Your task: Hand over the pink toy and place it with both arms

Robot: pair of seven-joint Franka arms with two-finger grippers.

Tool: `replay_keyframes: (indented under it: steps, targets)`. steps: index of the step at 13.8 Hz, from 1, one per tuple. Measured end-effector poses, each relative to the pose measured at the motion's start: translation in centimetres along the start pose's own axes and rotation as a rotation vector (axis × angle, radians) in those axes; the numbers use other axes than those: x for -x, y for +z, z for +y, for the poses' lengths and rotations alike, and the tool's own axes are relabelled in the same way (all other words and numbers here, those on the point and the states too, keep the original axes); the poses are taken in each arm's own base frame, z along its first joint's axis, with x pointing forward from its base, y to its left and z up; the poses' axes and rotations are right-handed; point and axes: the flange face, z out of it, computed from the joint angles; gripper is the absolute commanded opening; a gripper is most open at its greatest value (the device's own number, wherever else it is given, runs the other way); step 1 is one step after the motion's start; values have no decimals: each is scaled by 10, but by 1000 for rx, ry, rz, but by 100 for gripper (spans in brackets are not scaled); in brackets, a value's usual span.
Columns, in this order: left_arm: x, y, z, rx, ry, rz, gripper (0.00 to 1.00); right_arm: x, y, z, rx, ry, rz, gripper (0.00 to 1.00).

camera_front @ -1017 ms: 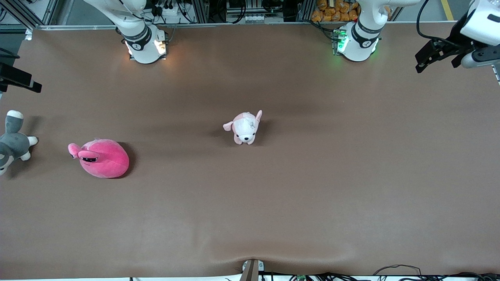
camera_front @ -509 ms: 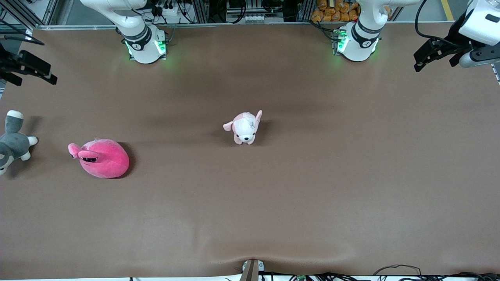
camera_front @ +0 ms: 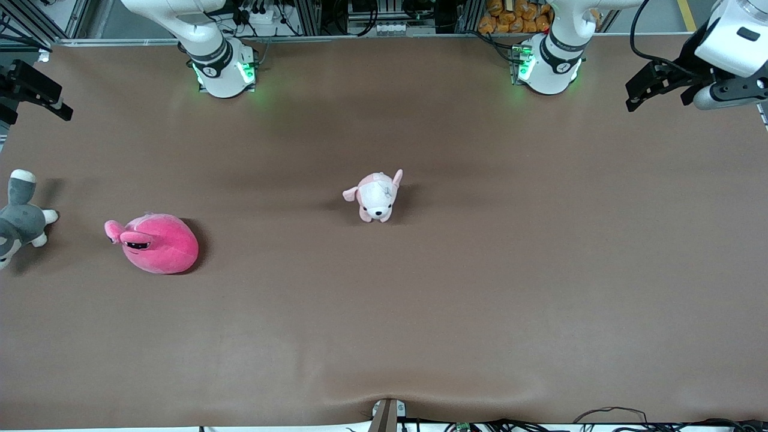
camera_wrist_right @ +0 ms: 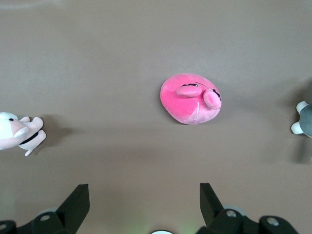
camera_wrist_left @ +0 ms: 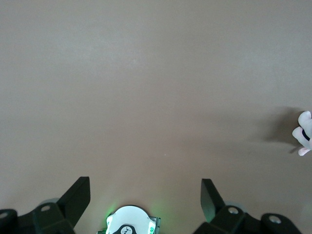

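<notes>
The pink toy [camera_front: 159, 245], a hot-pink round plush with half-lidded black eyes, lies on the brown table toward the right arm's end. It also shows in the right wrist view [camera_wrist_right: 190, 99], well apart from the fingers. My right gripper [camera_front: 42, 93] hangs open and empty over the table's edge at the right arm's end; in its wrist view [camera_wrist_right: 145, 195] nothing is between the jaws. My left gripper [camera_front: 645, 90] hangs open and empty over the table at the left arm's end, and its wrist view [camera_wrist_left: 145, 195] shows mostly bare table, with part of the puppy plush at the right edge.
A small pale pink-and-white puppy plush [camera_front: 375, 197] stands at the table's middle. A grey-and-white plush animal [camera_front: 18, 219] lies at the table's edge, at the right arm's end, beside the pink toy. The arm bases [camera_front: 222, 66] [camera_front: 549, 66] stand along the table's edge farthest from the front camera.
My right gripper has swung upward in the front view, away from the grey plush. My left gripper has shifted slightly toward the table's middle. The right base's light turned green. The toys have not moved.
</notes>
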Motion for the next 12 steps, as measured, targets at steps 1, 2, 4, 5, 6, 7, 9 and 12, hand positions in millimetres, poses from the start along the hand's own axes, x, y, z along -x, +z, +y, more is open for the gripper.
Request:
replay_keyframes:
  steps: [1,2,4,5,6,7,9,12]
  targets:
    - [-1,-2,-1,1,-2,2,100,0,1,0,4,1,-10,100]
    - [-2,-3,-1,2,-3,4,100,1,2,1,6,3,-13,100]
    - [-4,-4,-2,2,11,4,100,1,0,5,12,8,-13,100]
    - [-6,-3,-2,3,25,3,100,2,-1,7,20,12,-17,100]
    - [-10,-2,-3,4,29,0,100,3,0,9,27,16,-24,100]
    - [-14,-1,-4,4,29,-3,100,3,1,10,30,18,-29,100]
    - [-18,1,-5,5,31,-8,100,2,4,12,31,21,-41,100]
    - [-20,2,-3,4,34,-11,100,2,5,11,31,21,-46,100]
